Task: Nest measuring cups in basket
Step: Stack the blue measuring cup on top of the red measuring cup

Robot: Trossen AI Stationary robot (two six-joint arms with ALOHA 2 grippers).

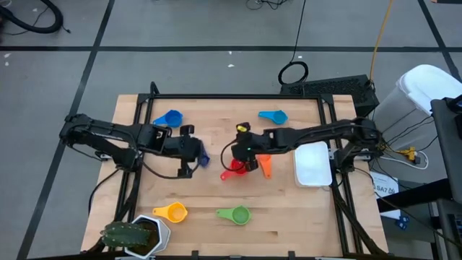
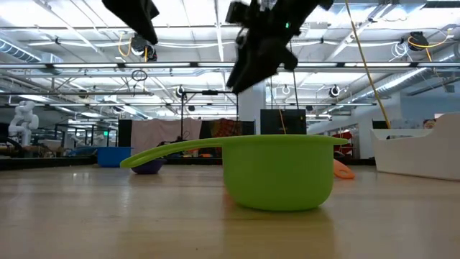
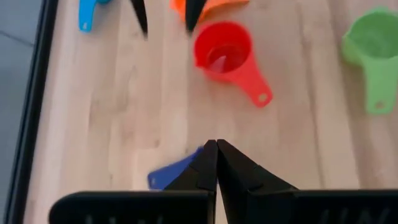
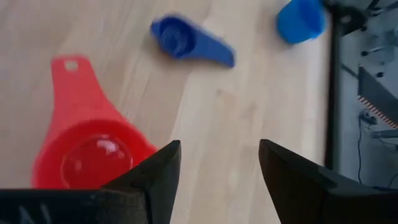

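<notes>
Lying upright, glossy red cup (image 4: 93, 152), handle flat.

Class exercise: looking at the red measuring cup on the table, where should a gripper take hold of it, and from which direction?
Probably by the flat handle. The red measuring cup sits upright, mouth up, its handle lying level and pointing away from the orange cup. Coming straight down from above, jaws closing across the handle's width, suits the open right gripper hovering beside it.
</notes>
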